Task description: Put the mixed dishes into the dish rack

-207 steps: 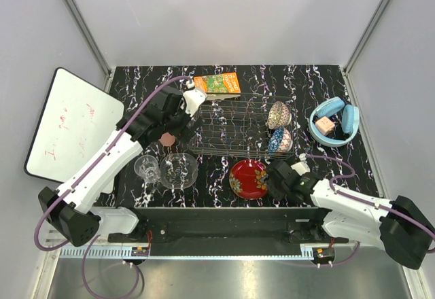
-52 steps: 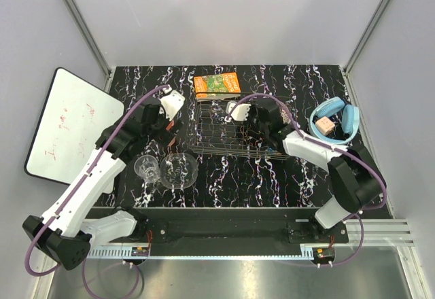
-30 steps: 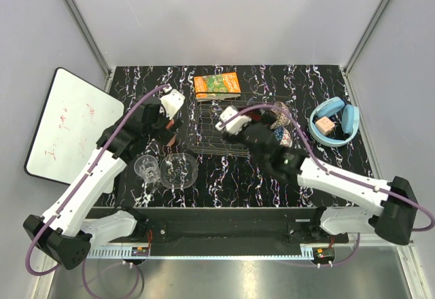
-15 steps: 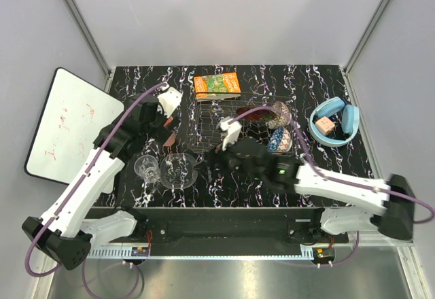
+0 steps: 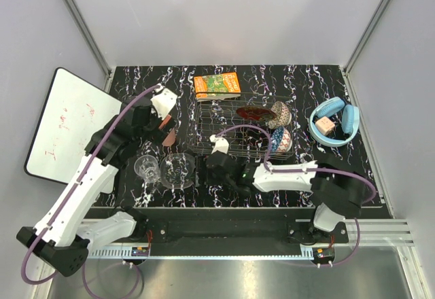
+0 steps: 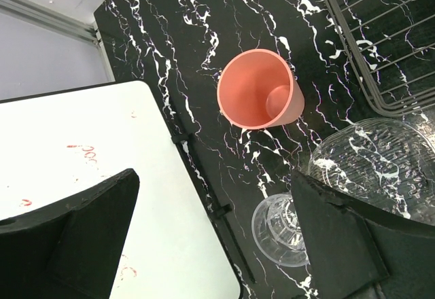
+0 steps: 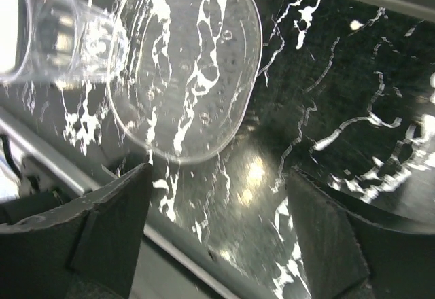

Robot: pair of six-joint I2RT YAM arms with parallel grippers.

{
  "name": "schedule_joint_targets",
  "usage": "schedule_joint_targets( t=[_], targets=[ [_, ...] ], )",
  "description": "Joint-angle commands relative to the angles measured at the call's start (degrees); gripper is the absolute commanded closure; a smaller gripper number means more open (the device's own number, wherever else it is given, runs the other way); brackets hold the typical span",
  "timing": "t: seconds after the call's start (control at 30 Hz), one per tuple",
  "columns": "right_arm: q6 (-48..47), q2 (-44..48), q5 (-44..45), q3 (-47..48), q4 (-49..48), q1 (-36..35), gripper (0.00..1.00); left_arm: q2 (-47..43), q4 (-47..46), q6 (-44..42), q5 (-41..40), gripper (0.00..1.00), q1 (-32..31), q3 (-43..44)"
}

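Observation:
The salmon-pink cup (image 6: 258, 92) stands upright on the black marble table, just ahead of my open left gripper (image 6: 216, 177), which hovers above it (image 5: 158, 124). The clear drinking glass (image 6: 282, 224) and clear glass bowl (image 6: 374, 163) sit side by side near the front. My right gripper (image 7: 219, 177) is open and empty, low over the table just right of the glass bowl (image 7: 183, 68), as the top view shows (image 5: 212, 168). The wire dish rack (image 5: 224, 126) holds the red floral plate (image 5: 255, 113), the brownish bowl (image 5: 282, 114) and the blue bowl (image 5: 280, 139).
An orange-green carton (image 5: 217, 85) lies behind the rack. Blue headphones (image 5: 333, 122) rest at the far right. A whiteboard (image 5: 71, 126) leans off the table's left edge, close to the cup and glass. The table's front edge runs just below the right gripper.
My right arm has left the rack and swung forward and left, down to the glass bowl. The red plate stays in the rack. The left gripper has drifted slightly forward and left.

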State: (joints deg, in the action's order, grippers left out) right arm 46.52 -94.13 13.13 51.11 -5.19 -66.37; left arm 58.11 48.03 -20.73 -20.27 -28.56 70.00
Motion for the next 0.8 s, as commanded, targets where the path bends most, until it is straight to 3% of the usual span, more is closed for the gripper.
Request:
schedule_joint_targets(
  t=[0.0, 0.3, 0.4, 0.53, 0.57, 0.67, 0.77],
  targets=[
    [7.60, -4.90, 2.61, 1.27, -9.74, 0.01, 0.16, -1.24, 0.13, 0.08, -1.26, 0.01, 0.26, 0.58],
    [10.16, -12.75, 0.15, 6.80, -10.10, 0.36, 0.23, -1.94, 1.72, -2.38, -2.23, 0.01, 0.26, 0.23],
    [11.13, -14.15, -1.08, 7.59, -9.58, 0.89, 0.30, -1.86, 1.72, -2.47, -1.70, 0.01, 0.26, 0.23],
    [12.71, -14.68, -2.05, 7.16, -8.96, 1.94, 0.50, -1.51, 1.63, -2.30, -1.61, 0.01, 0.17, 0.32],
    [12.80, -14.68, -2.31, 6.55, -8.96, 1.94, 0.61, -1.51, 1.54, -2.38, -1.53, 0.01, 0.25, 0.32],
    [12.89, -14.07, -2.23, 5.84, -8.35, 2.03, 0.80, -1.59, 1.28, -2.56, -1.52, 0.01, 0.25, 0.14],
    [12.45, -13.28, -1.53, 5.32, -7.73, 2.03, 0.88, -1.85, 1.36, -2.38, -1.35, 0.01, 0.26, 0.14]
  ],
)
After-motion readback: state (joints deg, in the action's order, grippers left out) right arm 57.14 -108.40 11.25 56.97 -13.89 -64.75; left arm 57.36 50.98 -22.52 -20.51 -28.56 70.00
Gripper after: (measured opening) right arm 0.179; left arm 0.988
